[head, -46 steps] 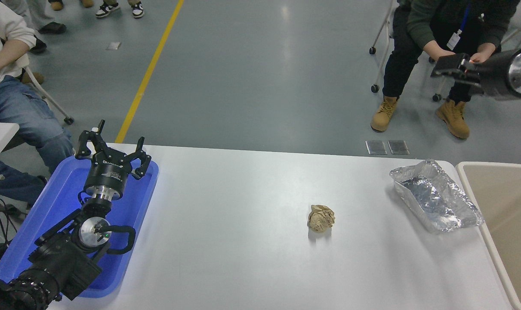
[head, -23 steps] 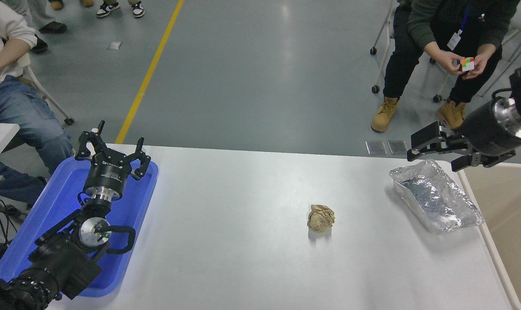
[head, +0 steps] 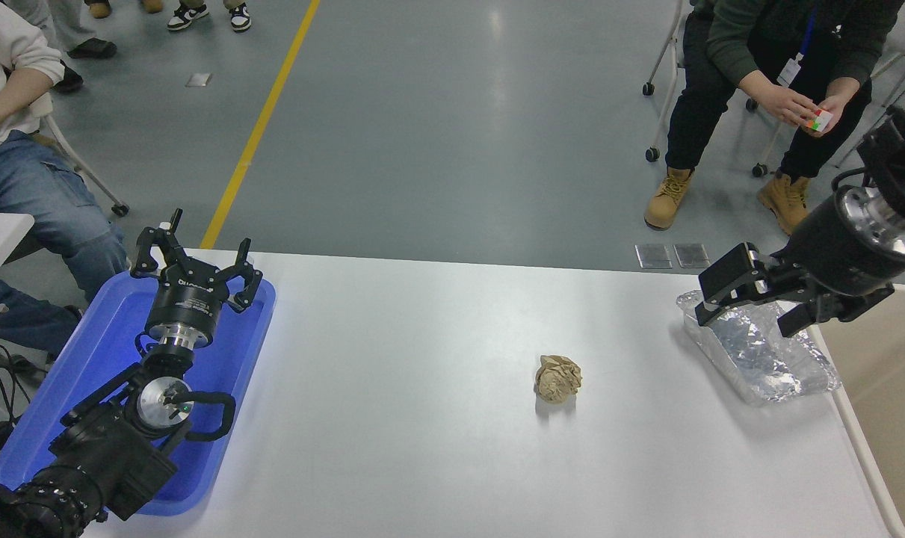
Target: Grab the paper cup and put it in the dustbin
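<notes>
Now the right gripper (head: 751, 302) hangs over the far end of the foil tray (head: 758, 359), jaws spread and empty — the dustbin (head: 863, 448) sits just beside that tray at the desk's (head: 422, 448) right edge. No paper cup shows anywhere. A crumpled brown paper ball (head: 557, 378) lies mid-desk. The left gripper (head: 196, 261) rests parked above the blue tray (head: 228, 359) — its jaws apart too

R gripper (head: 751, 302) w/ jaws spread is dropping from up by the seated person, now coming in over foil tray (head: 758, 359).
</notes>
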Tool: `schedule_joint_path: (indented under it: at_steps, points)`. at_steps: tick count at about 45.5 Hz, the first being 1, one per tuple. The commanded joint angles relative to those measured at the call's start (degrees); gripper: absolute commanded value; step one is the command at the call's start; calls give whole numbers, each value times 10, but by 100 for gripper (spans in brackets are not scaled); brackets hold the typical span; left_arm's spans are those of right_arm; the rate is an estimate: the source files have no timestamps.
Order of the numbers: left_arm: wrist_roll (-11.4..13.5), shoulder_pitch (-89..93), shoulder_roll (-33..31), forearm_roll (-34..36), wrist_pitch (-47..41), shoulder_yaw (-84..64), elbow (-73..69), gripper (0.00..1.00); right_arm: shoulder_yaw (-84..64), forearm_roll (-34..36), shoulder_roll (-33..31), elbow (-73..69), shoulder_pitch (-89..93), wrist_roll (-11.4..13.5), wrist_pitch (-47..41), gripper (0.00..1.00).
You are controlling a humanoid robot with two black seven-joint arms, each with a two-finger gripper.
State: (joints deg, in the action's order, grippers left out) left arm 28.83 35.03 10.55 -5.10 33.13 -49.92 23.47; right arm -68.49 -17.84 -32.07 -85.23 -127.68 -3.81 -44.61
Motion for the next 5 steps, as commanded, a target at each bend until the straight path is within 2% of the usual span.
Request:
schedule_joint_path:
  at_steps: [1,5]
  points:
    - [0,0,0,0,0,0,0,100,-2,0,3,-5,-5,0,-4,100]
    - [0,0,0,0,0,0,0,100,-2,0,3,-5,-5,0,-4,100]
